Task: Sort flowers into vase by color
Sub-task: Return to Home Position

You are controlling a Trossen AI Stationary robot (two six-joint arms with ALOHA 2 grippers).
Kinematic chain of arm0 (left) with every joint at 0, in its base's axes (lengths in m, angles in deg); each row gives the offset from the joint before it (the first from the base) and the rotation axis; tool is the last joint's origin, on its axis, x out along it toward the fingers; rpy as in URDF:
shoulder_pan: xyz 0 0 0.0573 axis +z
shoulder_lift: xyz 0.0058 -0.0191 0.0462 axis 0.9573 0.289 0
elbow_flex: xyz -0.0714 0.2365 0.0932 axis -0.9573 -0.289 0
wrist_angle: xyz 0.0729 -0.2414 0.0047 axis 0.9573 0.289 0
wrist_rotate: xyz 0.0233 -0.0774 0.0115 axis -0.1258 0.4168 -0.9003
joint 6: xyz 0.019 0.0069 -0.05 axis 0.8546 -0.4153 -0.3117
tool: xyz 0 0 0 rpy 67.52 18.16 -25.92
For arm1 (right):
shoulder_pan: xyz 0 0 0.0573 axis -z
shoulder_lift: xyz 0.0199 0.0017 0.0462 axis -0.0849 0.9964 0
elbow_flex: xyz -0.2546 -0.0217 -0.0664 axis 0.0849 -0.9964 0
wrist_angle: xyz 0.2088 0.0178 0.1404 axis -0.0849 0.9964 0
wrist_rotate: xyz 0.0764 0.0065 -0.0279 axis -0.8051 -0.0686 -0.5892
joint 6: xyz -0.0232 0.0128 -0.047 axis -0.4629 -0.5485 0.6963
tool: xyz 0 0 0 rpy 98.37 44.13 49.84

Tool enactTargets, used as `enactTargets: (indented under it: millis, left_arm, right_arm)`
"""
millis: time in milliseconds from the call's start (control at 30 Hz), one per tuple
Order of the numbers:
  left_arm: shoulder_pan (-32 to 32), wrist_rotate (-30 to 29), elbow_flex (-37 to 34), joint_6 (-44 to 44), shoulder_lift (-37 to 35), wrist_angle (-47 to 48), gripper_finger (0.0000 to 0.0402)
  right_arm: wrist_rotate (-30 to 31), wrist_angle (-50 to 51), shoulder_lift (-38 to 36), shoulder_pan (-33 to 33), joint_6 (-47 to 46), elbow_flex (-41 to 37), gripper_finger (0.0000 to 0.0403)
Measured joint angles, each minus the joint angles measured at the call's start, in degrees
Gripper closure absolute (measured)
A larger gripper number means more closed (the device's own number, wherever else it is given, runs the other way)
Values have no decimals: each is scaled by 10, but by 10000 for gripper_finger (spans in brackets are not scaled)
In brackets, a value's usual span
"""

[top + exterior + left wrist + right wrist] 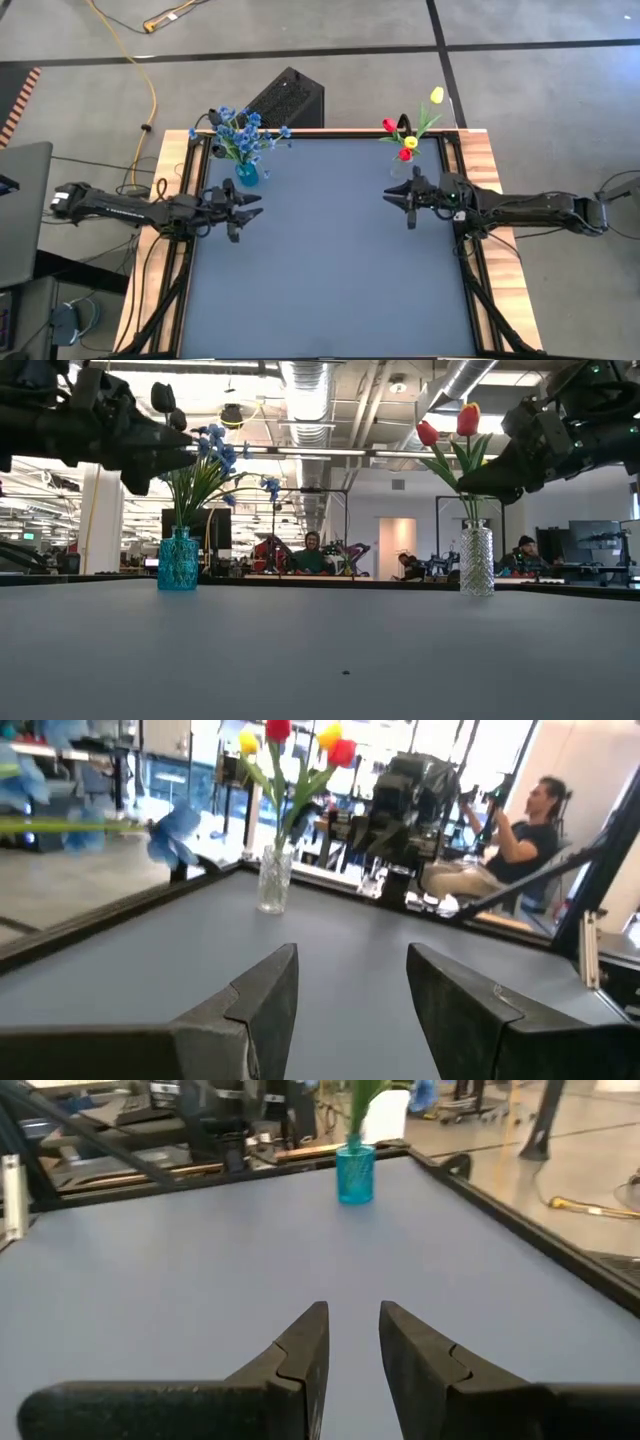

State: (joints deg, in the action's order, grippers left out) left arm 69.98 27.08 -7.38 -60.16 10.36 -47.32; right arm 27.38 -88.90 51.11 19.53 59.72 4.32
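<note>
Sorting looks finished: blue flowers [240, 130] fill the blue vase [246, 175], tulips [408, 135] the clear vase [477, 560]. Left gripper [248, 205] and right gripper [398, 196] hover empty, fingers parted; best to keep them clear of both vases.

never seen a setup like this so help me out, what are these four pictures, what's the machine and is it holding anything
It is a robot with two dark arms at a grey table. One picture looks straight down from above, one looks level across the tabletop, and two come from cameras on the arms' wrists, so you see each arm's own two fingers.

The left hand and the right hand both hover over the table with fingers apart, holding nothing.

At the table's far edge stand two vases. The blue vase holds blue flowers. The clear vase holds red tulips and yellow tulips. People sit in the room behind.
</note>
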Motion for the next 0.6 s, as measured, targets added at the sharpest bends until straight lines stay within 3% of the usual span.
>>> enactTargets:
  millis: [200,467,600]
  left_arm:
    - [0,3,2,2,-91,109,233]
    - [0,21,2,9,-180,205,249]
    - [0,37,2,8,-216,248,258]
  right_arm:
    - [-30,-12,-4,22,-20,-19,285]
    - [-30,-80,-6,39,-66,-68,285]
    - [-30,-68,-13,39,-79,-75,285]
